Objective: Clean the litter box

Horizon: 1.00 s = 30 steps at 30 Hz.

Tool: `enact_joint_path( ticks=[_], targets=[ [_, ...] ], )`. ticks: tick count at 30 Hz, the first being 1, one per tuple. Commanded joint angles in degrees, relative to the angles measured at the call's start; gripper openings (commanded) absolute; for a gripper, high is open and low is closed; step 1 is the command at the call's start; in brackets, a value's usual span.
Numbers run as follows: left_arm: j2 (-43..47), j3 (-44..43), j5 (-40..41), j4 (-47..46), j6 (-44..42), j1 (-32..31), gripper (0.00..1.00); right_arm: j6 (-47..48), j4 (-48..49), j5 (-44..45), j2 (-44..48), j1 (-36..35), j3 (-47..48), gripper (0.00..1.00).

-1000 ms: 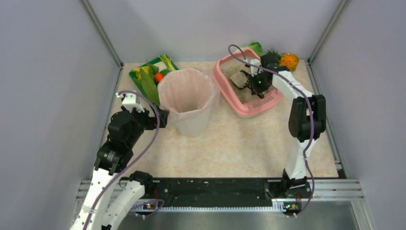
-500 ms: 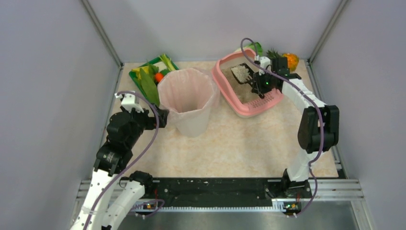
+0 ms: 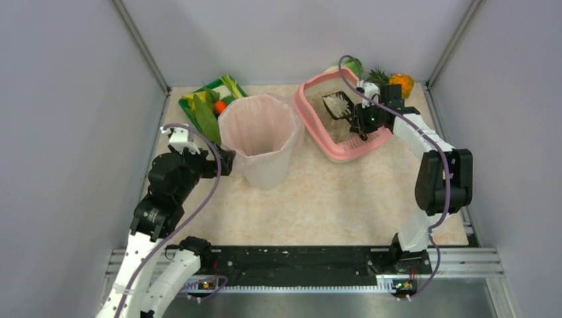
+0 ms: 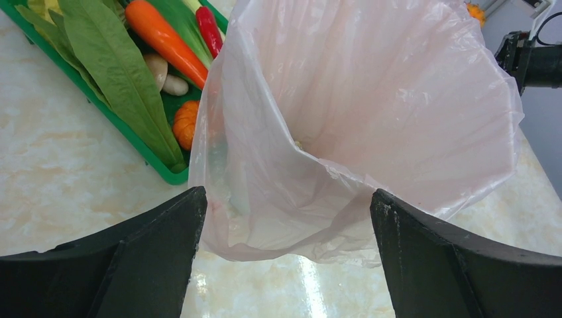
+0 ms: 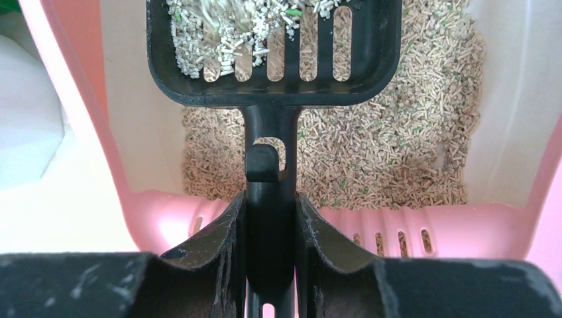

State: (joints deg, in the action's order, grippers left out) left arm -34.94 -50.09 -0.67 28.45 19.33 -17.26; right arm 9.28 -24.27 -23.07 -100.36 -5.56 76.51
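The pink litter box (image 3: 311, 116) (image 5: 477, 228) stands at the back right of the table, with beige pellet litter (image 5: 391, 159) inside. My right gripper (image 3: 362, 119) (image 5: 270, 212) is shut on the handle of a black slotted scoop (image 5: 275, 50) (image 3: 337, 105). The scoop hangs above the litter and carries pale clumped pellets. My left gripper (image 3: 225, 161) (image 4: 285, 225) stands open at the near left side of the pink-lined bin (image 3: 260, 136) (image 4: 371, 112). The bag's lower folds lie between its fingers, and nothing is gripped.
A green tray (image 3: 190, 109) (image 4: 132, 136) of vegetables sits back left, beside the bin. An orange pineapple (image 3: 397, 83) lies behind the litter box, near the right wall. Grey walls close in the table on three sides.
My right gripper has lifted the scoop out of the litter and drawn it back toward the right, now loaded with pale clumps. The left arm has not moved.
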Motion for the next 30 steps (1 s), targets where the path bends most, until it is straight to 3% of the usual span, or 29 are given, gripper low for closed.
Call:
enact_joint_path(
  ticks=[1,6,10,14,19,22,24,27,30],
  targets=[
    [0.2,-2.3,-1.0,-3.3,-0.7,-0.1,0.99,-3.5,6.2,-4.5,4.3,0.9,0.3,0.00],
    [-0.5,-3.5,-0.9,-2.2,-1.3,-0.1,0.98,-3.6,1.1,-4.7,4.9,0.9,-0.2,0.00],
    [0.1,-3.1,-0.5,-2.8,-1.6,-0.1,0.98,-12.8,11.8,-7.7,4.7,0.9,-3.7,0.00],
    [-0.2,-3.8,-0.4,-2.0,-1.9,-0.1,0.98,-7.9,3.3,-5.2,5.9,1.5,-3.4,0.00],
    [-0.2,-3.9,0.2,-2.3,-2.8,-0.1,0.98,-17.9,17.8,-5.5,8.4,2.7,-9.6,0.00],
    [-1.0,-5.0,0.1,-2.1,-3.1,-0.1,0.98,-11.8,3.7,-3.4,8.1,2.7,-4.7,0.00],
    [-1.1,-5.1,0.1,-2.3,-3.0,-0.1,0.98,-11.6,4.5,0.4,10.3,2.7,-6.4,0.00],
    [-1.2,-4.6,0.1,-3.3,-2.9,-0.1,0.98,-18.6,15.3,-4.6,10.7,2.6,-9.2,0.00],
    [-1.9,-5.2,0.2,-3.2,-2.8,-0.1,0.98,-13.1,3.4,-3.1,9.3,2.7,-5.2,0.00]
  ],
)
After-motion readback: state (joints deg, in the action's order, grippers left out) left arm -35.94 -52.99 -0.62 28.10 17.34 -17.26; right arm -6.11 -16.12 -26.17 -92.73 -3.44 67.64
